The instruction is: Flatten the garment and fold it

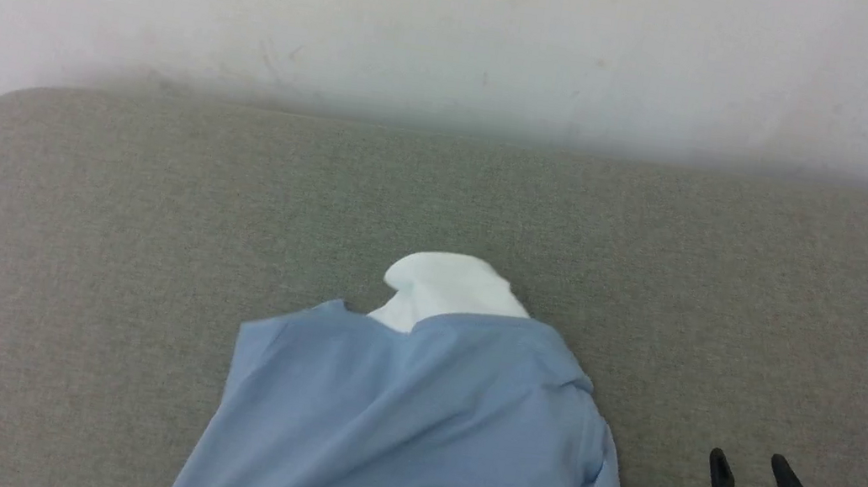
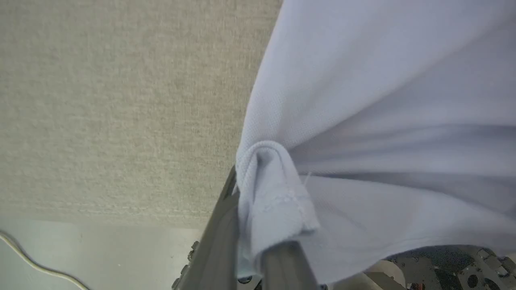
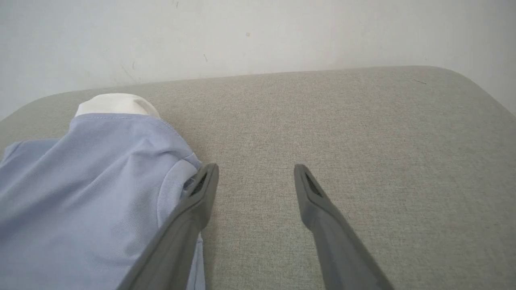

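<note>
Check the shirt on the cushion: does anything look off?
Yes. The T-shirt is bunched up by the left gripper, rather than lying flat on the grey cushion. The left gripper pinches a rolled hem between its fingers.

One clamped, one open.
Dark-fingered left gripper (image 2: 258,195) pinches a light-blue knit T-shirt (image 2: 383,80) fold; right gripper (image 1: 750,462) fingers spread, empty.

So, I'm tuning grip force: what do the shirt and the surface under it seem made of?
Shirt: thin, soft knit, matte, perhaps cotton; fine dimpled texture, loose folds.
Surface: grey woven upholstery cloth, matte, likely padded; visible weave, rounded corners.
</note>
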You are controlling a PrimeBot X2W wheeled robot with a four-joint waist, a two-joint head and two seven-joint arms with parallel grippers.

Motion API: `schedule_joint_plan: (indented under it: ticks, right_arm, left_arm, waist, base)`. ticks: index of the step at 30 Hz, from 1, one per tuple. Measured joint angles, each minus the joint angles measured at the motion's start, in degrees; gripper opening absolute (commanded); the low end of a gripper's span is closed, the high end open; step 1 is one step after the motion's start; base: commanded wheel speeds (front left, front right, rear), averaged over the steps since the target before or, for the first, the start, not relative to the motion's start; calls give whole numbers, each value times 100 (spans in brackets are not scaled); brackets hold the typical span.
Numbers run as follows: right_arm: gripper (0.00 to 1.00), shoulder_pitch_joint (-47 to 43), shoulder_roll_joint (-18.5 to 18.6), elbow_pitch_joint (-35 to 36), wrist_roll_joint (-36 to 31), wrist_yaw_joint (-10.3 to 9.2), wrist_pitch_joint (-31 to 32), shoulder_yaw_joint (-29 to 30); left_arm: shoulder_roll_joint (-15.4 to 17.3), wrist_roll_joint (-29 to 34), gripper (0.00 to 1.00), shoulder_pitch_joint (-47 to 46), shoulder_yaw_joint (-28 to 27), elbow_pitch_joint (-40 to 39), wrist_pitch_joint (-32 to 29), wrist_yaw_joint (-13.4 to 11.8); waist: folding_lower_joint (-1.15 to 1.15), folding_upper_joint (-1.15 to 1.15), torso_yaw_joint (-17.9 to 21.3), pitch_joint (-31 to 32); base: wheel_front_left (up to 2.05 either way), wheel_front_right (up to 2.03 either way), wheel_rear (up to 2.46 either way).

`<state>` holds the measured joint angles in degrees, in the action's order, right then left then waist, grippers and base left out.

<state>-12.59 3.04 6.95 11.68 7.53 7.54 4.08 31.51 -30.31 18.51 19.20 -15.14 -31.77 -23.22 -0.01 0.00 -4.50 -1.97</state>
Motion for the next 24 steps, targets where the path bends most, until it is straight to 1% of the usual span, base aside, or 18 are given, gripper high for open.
schedule_joint_plan:
  ticks: [4,5,6,8,11,16,18,20,24]
  right_arm:
    - [100,-54,-1,0,0,0,32,-25]
    - [100,-64,-1,1,0,0,49,-27]
    - [100,-70,-1,0,0,0,51,-27]
    - [100,-77,-1,1,0,0,51,-16]
    - [100,-144,0,4,1,0,56,15]
    - [100,-186,-1,12,42,0,100,30]
    - [100,-181,-1,26,42,0,100,21]
    - [100,-177,0,47,42,0,101,22]
    - [100,-125,0,96,42,0,109,5]
  left_arm:
    - [-134,-521,0,540,-134,302,-101,-53]
    - [-192,-635,35,619,-148,365,-104,-48]
    - [-243,-705,100,671,-159,419,-93,-18]
    - [-310,-736,100,683,-213,448,116,9]
    - [-369,-558,100,524,-404,422,727,44]
    - [-485,-229,100,-97,-712,353,1779,60]
    - [-509,-129,100,-345,-724,383,2036,154]
    - [-528,-77,100,-640,-708,493,2167,229]
    - [-525,-79,100,-1390,-563,971,2051,544]
  waist:
    - [0,0,-80,87]
    - [0,0,-86,107]
    - [0,0,-88,125]
    - [0,0,-85,155]
    - [0,0,-89,196]
    - [0,0,-71,233]
    - [0,0,-50,222]
    - [0,0,-37,188]
    - [1,0,-20,70]
  base:
    - [0,0,0]
    - [0,0,0]
    - [0,0,0]
    - [0,0,0]
    - [0,0,0]
    - [0,0,0]
    - [0,0,0]
    - [0,0,0]
    - [0,0,0]
